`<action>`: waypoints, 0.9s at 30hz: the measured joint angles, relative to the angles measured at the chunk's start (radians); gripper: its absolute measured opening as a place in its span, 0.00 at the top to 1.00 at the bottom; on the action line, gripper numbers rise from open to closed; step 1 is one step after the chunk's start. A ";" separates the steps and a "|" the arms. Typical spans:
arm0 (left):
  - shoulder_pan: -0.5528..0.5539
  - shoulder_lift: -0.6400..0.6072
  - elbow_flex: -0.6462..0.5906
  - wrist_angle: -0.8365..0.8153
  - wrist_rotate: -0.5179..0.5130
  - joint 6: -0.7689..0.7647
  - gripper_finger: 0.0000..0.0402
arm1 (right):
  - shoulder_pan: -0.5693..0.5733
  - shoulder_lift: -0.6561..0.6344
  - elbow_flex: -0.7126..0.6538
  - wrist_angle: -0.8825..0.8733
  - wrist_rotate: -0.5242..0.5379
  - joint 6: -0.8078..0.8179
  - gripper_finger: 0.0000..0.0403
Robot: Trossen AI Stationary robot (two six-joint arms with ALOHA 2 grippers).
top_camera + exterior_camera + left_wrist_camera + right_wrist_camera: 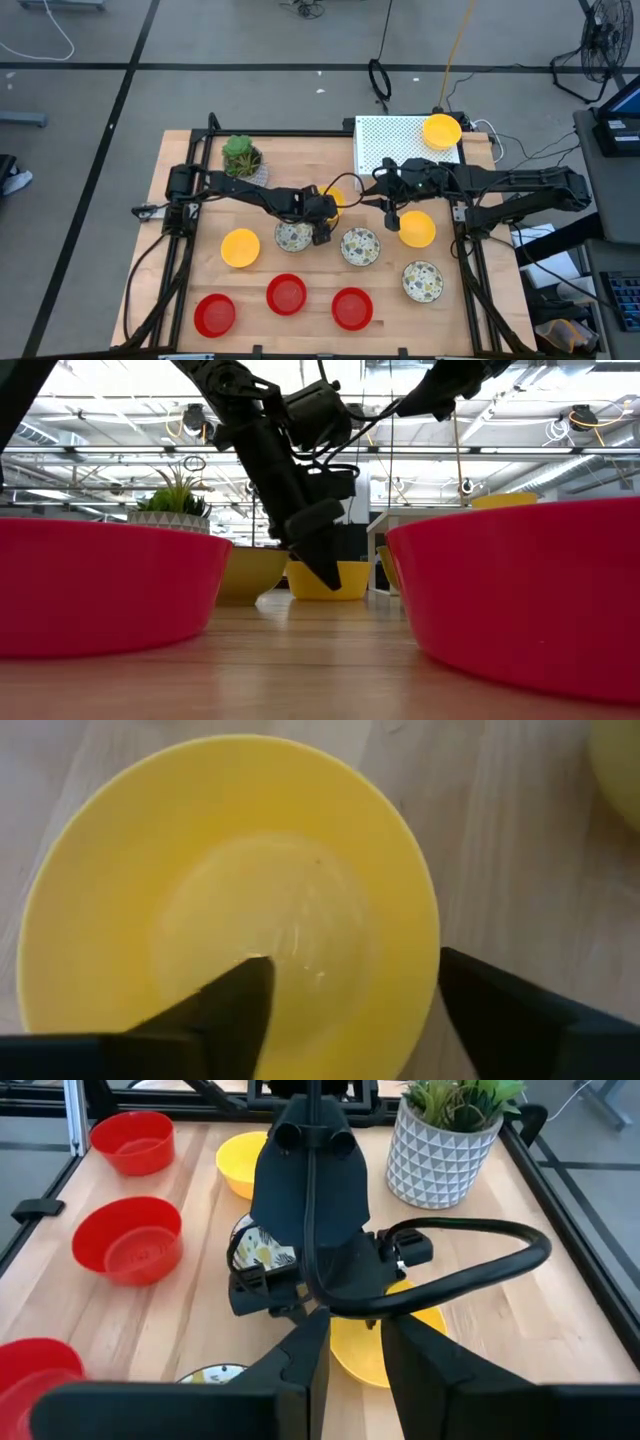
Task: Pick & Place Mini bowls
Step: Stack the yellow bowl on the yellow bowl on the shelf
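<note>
The left gripper (322, 222) hung over a yellow bowl (230, 910) near the middle of the wooden table (200, 270), its jaws partly apart and straddling the bowl's rim, one finger (235, 1010) inside the bowl and the other outside; nothing was gripped. From above, that bowl was mostly hidden under the left arm, only a yellow edge showing beside the gripper. Just beside it, away from the plant pot (241, 157), lay a speckled bowl (293, 237), and a second speckled bowl (360, 246) sat a little farther on. A third speckled bowl (422, 281) lay still farther from the pot. Another yellow bowl (240, 248) rested on the pot's side of the first speckled one. Three red bowls (286, 293) stood in a row along the table edge farthest from the pot.

The right gripper (391, 217) waited close by, facing the left arm, its jaws set narrow and empty. A yellow bowl (417, 229) sat just beside it. One more yellow bowl (441, 130) rested on the white perforated board (390, 145) at the back of the table, well apart from the pot.
</note>
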 joint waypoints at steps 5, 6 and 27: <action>-0.002 0.000 -0.001 0.005 0.000 0.012 0.61 | 0.000 0.000 0.000 0.001 0.000 0.000 0.80; -0.002 0.000 -0.001 0.009 0.001 0.021 0.66 | 0.000 0.000 0.000 0.001 0.000 0.000 0.80; -0.005 -0.159 -0.002 0.122 0.244 0.087 0.97 | 0.000 0.000 0.001 -0.013 -0.030 -0.028 0.80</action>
